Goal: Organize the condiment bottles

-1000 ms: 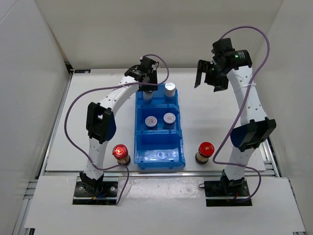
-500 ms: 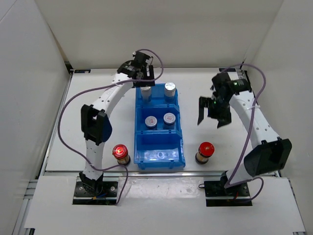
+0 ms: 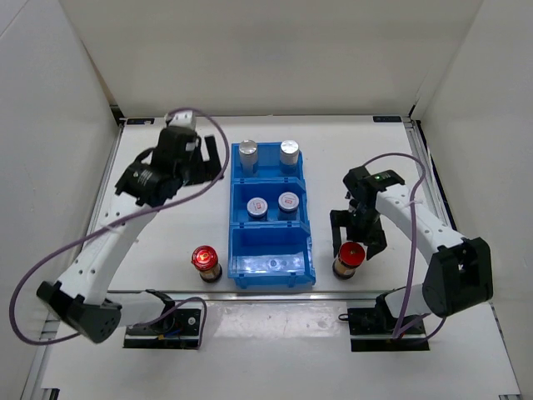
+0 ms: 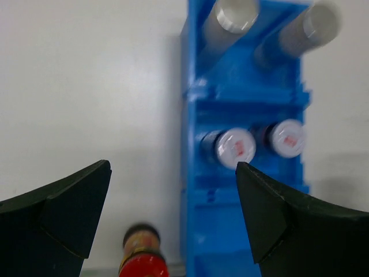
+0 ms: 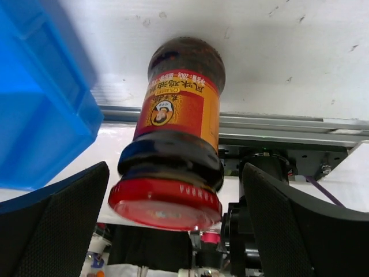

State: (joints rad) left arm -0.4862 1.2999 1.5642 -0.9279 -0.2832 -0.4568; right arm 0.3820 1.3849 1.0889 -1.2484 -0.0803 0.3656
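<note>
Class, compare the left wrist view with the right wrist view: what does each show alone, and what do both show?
Left wrist only: two tall silver-capped bottles and two short red-marked bottles in the blue bin, plus the left red-capped bottle. Right wrist only: the right red-capped bottle, orange-labelled, close up. Both: that bin and the white table.

- Robot lab / test cell, not a home or shop.
- Flat white panel walls (image 3: 275, 58) box in the bench at top, left & right of the overhead view.
- Plain white tabletop (image 3: 375, 158); scuffed in the right wrist view.
- Silver aluminium extrusion rail (image 5: 288, 122) runs along the table edge, mid-right of the right wrist view.
- 2 white-and-black robot arms, left (image 3: 104, 254) & right (image 3: 420, 223), on black base plates (image 3: 412, 329) at the bottom, w/ loose purple cables (image 3: 11, 315).
</note>
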